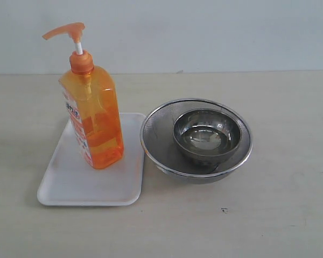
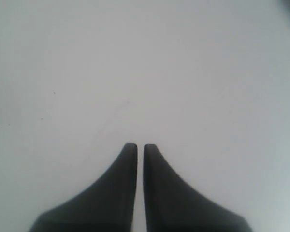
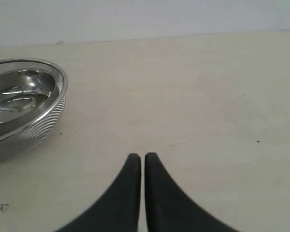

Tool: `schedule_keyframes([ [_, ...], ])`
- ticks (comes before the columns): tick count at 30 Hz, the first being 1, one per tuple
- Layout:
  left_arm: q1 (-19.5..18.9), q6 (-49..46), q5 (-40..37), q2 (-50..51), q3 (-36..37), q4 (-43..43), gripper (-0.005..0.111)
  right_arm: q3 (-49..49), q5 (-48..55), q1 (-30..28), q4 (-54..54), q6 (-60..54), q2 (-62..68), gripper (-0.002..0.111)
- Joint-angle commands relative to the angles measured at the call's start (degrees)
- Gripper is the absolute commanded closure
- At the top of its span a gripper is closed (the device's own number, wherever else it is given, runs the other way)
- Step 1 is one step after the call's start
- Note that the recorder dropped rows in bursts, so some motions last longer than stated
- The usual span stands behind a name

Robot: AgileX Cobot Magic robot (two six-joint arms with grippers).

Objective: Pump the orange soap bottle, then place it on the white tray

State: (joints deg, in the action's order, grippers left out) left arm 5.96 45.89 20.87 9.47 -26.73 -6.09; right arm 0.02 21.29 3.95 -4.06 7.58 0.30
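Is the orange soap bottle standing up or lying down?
Standing up. The orange soap bottle sits with its base on the white tray, pump head on top.

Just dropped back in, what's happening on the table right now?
Nothing is being handled. The tall translucent orange soap bottle stands upright on the white rectangular tray, beside a small steel bowl nested in a wider steel mesh bowl. The left tool and right tool are both shut, empty, and absent from the exterior view.
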Motion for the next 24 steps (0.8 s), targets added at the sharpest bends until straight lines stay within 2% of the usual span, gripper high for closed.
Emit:
schedule_keyframes([
  [1,-0.10,14.82,-8.27,10.78,-13.38,-23.72,0.102,-0.02,-0.29,-0.02,-0.42,-0.01,-0.30,0.108],
  [4,-0.10,28.55,-11.20,16.20,-21.79,-43.24,0.102,-0.02,-0.29,-0.02,-0.42,-0.01,-0.30,0.108],
  [6,-0.10,43.03,-13.63,18.42,-25.70,-59.49,0.102,-0.02,-0.29,-0.02,-0.42,-0.01,-0.30,0.108],
  [7,-0.10,51.03,-13.65,19.81,-27.41,-70.50,0.102,-0.02,-0.29,-0.02,-0.42,-0.01,-0.30,0.108],
  [8,-0.10,57.13,-12.78,20.78,-28.34,-75.88,0.102,-0.02,-0.29,-0.02,-0.42,-0.01,-0.30,0.108],
  [10,-0.10,71.18,-10.02,23.71,-30.41,-92.84,0.102,-0.02,-0.29,-0.02,-0.42,-0.01,-0.30,0.108],
  [11,-0.10,74.16,-8.25,25.13,-31.05,-93.85,0.102,-0.02,-0.29,-0.02,-0.42,-0.01,-0.30,0.108],
  [18,-0.10,74.18,2.23,36.59,-32.66,-93.85,0.102,-0.02,-0.29,-0.02,-0.42,-0.01,-0.30,0.108],
  [24,-0.10,72.76,12.86,40.91,-32.66,-93.85,0.102,-0.02,-0.93,-0.02,-0.42,-0.01,-0.30,0.108],
])
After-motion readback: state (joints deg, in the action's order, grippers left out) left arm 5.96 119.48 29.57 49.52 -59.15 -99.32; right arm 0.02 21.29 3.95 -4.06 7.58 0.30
